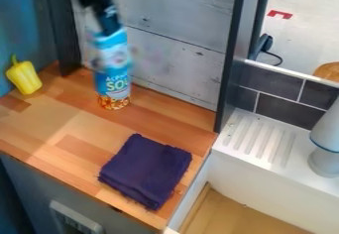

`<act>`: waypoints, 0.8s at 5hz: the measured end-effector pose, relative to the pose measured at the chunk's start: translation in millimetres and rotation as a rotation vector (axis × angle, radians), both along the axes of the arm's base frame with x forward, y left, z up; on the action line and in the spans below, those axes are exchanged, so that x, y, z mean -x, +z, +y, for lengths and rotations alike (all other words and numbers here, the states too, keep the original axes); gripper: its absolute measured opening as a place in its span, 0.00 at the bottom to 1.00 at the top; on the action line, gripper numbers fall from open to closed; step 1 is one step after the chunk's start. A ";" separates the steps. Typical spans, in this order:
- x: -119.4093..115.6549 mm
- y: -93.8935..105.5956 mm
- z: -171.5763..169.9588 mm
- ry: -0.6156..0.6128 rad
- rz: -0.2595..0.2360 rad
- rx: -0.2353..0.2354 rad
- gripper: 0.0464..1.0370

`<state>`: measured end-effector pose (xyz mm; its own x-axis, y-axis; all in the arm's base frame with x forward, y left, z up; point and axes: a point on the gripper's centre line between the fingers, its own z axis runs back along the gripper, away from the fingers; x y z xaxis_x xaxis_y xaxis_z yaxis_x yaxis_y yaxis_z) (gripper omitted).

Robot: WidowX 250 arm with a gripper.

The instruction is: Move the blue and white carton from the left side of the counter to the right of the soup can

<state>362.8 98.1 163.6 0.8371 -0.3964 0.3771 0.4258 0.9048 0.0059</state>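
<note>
Gripper-first, at upper left: with the gripper hanging from above, holding a blue and white carton just above the can. Too blurred there to tell how the fingers sit on it. Below that, looking at a short soup can, upright, blue along most of its length and patterned orange near the base, seemingly set down toward the back of the worktop, close to the pale panel. Likely to handle as a stiff, smooth cylinder: light if near empty, rather heavy if full, with some risk of slipping or turning under a loose pinch. Probably not fragile, but its base may tip or swing if gripped only at the top. Best taken around the upper body, square to its length. Farther out, to the left, a yellow pepper near the blue wall; nearer the front edge, a folded dark purple cloth, lying flat, well apart from the can. To the right, past the dark post, a white ridged drainboard.
</note>
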 end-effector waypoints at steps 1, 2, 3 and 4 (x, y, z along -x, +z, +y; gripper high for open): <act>-24.7 6.2 -43.4 -0.094 0.029 -0.072 0.78; -43.4 -29.6 -64.8 -0.140 0.045 -0.140 0.78; -53.4 -72.2 -72.4 -0.168 0.101 -0.199 0.78; -57.5 -98.6 -75.3 -0.182 0.130 -0.227 0.78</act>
